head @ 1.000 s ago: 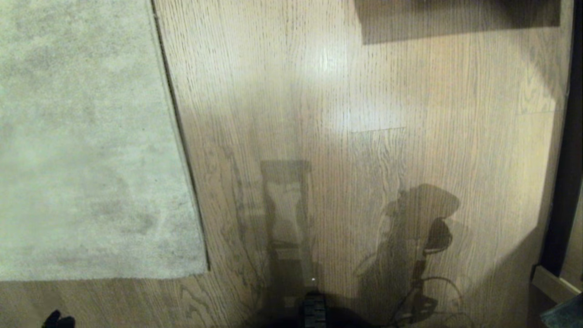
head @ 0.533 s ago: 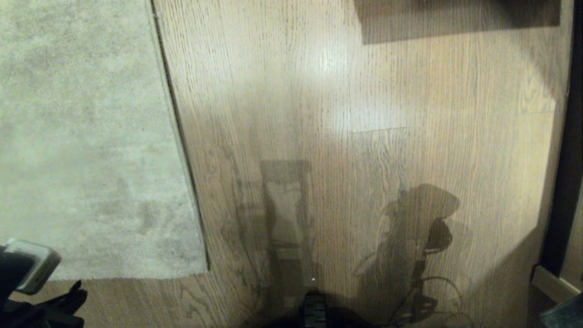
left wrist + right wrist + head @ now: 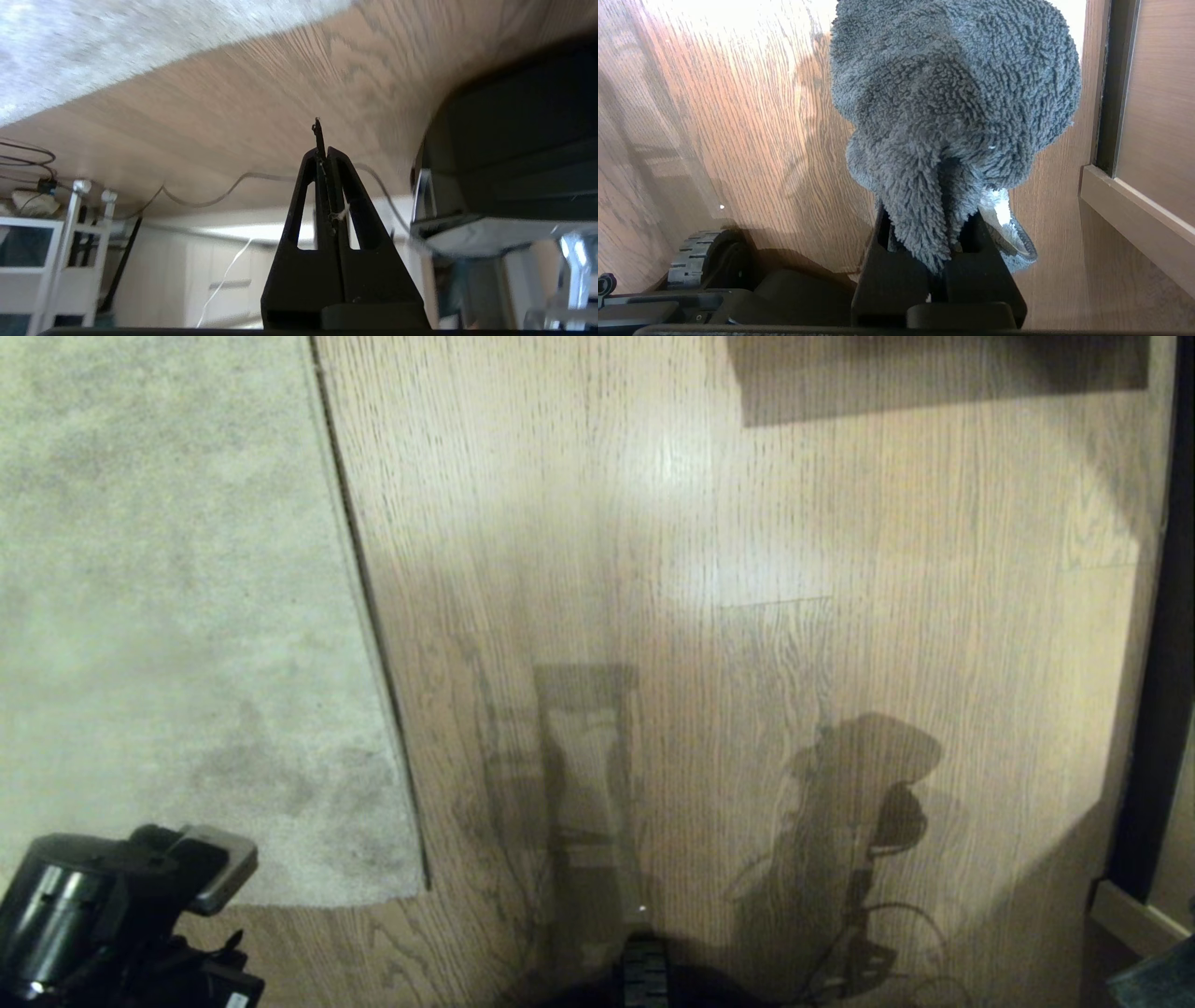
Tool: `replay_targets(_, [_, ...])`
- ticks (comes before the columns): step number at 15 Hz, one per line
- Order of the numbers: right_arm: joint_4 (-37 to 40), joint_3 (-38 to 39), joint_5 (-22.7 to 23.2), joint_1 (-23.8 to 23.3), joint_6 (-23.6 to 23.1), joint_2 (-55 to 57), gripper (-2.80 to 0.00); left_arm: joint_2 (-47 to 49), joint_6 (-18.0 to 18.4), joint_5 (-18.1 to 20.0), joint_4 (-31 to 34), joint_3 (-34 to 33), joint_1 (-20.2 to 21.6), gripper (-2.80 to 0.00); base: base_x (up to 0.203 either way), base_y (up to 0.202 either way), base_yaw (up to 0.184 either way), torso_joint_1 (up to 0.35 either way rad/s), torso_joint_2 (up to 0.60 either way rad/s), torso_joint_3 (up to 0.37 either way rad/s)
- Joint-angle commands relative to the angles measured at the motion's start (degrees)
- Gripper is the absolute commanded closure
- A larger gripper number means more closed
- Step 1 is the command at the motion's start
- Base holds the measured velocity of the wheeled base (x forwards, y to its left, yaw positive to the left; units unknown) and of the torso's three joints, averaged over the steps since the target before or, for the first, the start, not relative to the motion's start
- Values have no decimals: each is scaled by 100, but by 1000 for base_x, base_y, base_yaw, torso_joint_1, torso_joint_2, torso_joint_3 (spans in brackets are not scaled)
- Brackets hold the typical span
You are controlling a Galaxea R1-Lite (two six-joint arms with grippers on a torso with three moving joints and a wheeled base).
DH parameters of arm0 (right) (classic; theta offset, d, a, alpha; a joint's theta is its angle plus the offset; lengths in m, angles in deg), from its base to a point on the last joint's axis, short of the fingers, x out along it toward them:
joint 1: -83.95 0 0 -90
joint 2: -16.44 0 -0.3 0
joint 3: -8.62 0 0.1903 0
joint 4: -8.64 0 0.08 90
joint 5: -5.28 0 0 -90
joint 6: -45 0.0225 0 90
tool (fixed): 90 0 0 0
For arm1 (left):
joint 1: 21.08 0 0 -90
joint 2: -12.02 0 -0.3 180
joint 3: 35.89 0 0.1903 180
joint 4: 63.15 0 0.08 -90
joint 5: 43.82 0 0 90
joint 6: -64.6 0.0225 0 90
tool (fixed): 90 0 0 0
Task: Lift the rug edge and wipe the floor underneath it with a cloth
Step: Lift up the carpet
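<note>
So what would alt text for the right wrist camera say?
A fuzzy grey cloth bunched in the shut right gripper, hanging above a wood-grain floor. A wall panel with a baseboard stands to one side, and part of the robot's base shows by the gripper.

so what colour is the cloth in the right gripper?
Dark grey cloth, fuzzy pile; clearest in the right wrist view.

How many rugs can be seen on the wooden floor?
1. The pale grey-beige short-pile rug lies flat on the light brown wood-grain floor, on the robot's left side.
</note>
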Motion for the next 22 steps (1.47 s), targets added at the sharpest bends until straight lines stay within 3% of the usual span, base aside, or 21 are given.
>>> replay_targets(1, [4,0,-1,1,2,7,0,734,-15,-30,7,127,-3,0,0,0,0,0,0,0])
replay_targets(4, [-5,0,-1,1,2,7,0,1346,-51,-167,5,356,23,0,0,0,0,0,0,0])
replay_targets(7, [-5,0,-1,1,2,7,0,1946,-316,-392,5,631,22,0,0,0,0,0,0,0])
replay_targets(14, [-5,0,-1,1,2,7,0,2722,-402,-469,-4,1297,27,0,0,0,0,0,0,0])
replay_targets(15, [-5,0,-1,1,2,7,0,2798,-402,-511,-8,1409,25,-159,0,0,0,0,0,0])
replay_targets(16, [-5,0,-1,1,2,7,0,2882,-397,-580,-12,1523,22,-280,0,0,0,0,0,0])
replay_targets(19, [-5,0,-1,1,2,7,0,3139,-317,-575,9,1868,30,-280,0,0,0,0,0,0])
replay_targets(22, [-5,0,-1,1,2,7,0,3421,471,-570,28,2356,209,-280,0,0,0,0,0,0])
